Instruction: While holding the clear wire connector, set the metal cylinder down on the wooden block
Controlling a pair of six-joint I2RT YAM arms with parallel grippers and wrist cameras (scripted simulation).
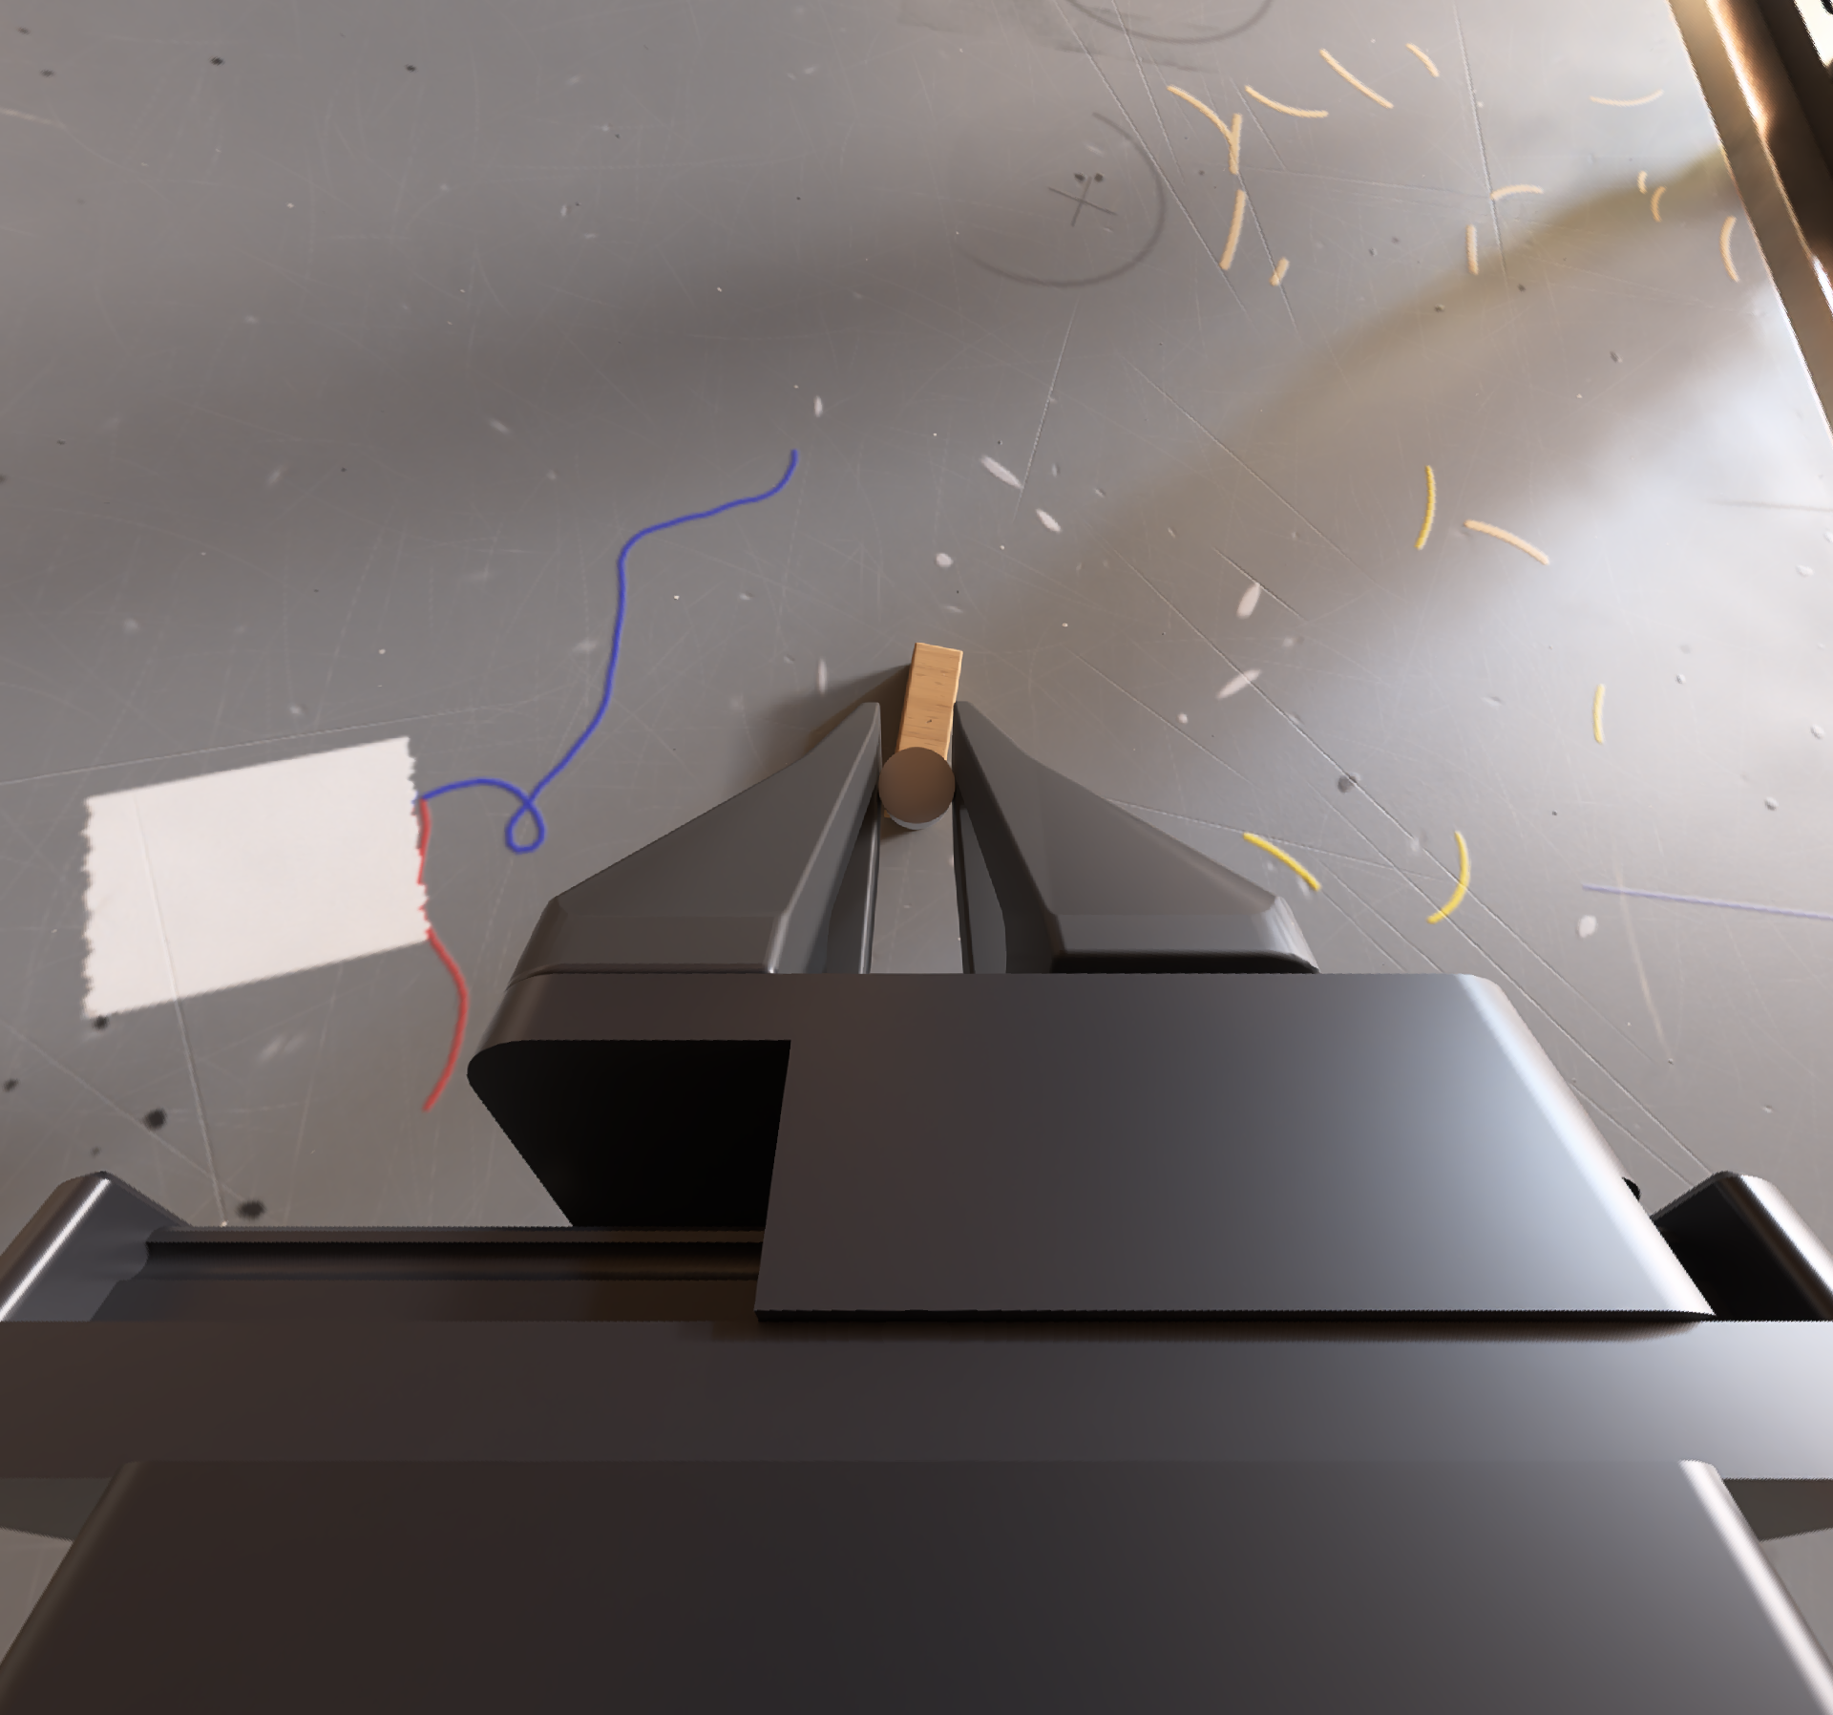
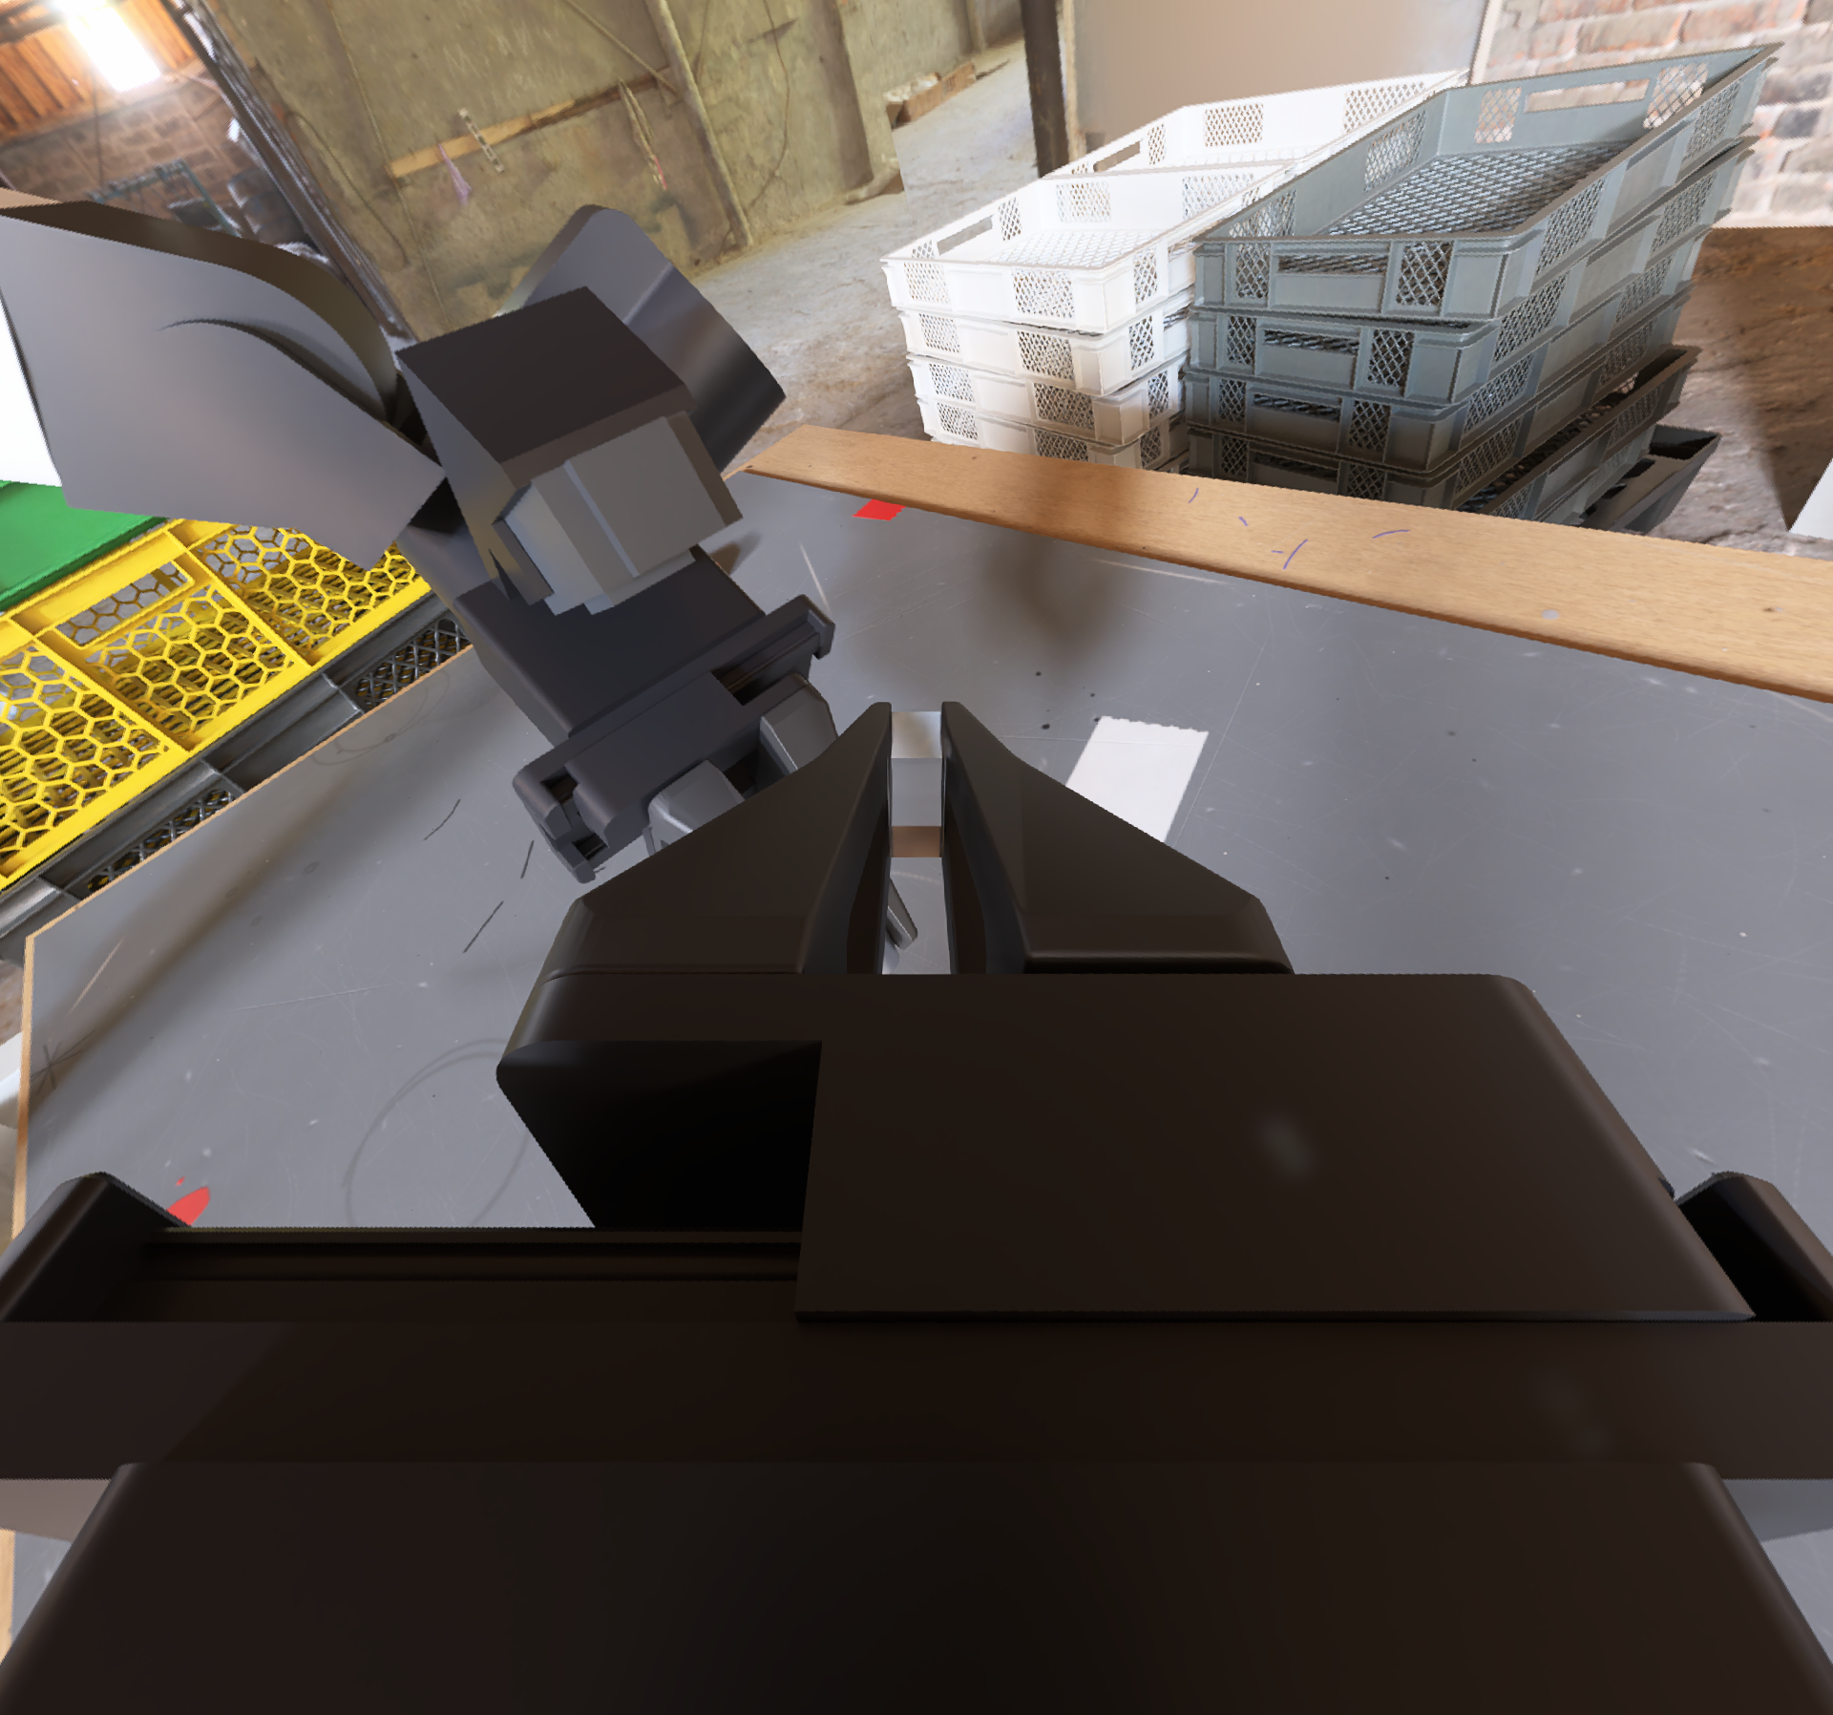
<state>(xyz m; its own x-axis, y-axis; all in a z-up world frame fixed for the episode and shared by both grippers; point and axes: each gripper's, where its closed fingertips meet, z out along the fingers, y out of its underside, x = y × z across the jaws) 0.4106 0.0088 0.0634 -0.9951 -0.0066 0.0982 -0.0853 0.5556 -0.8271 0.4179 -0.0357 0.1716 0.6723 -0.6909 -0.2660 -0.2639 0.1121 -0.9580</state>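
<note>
One cylinder (image 1: 916, 786) is clamped between the left gripper's (image 1: 918, 779) fingers, its round end faced toward the camera and its long axis run along the fingers. Beyond it, one block (image 1: 930, 697) is laid on the table (image 1: 694, 278), pointed away. One clear connector (image 2: 915, 765) is pinched in the right gripper (image 2: 915, 774), held above the table.

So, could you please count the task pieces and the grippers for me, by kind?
metal cylinder: 1
wooden block: 1
clear wire connector: 1
grippers: 2, the left gripper and the right gripper
Total: 5
</note>
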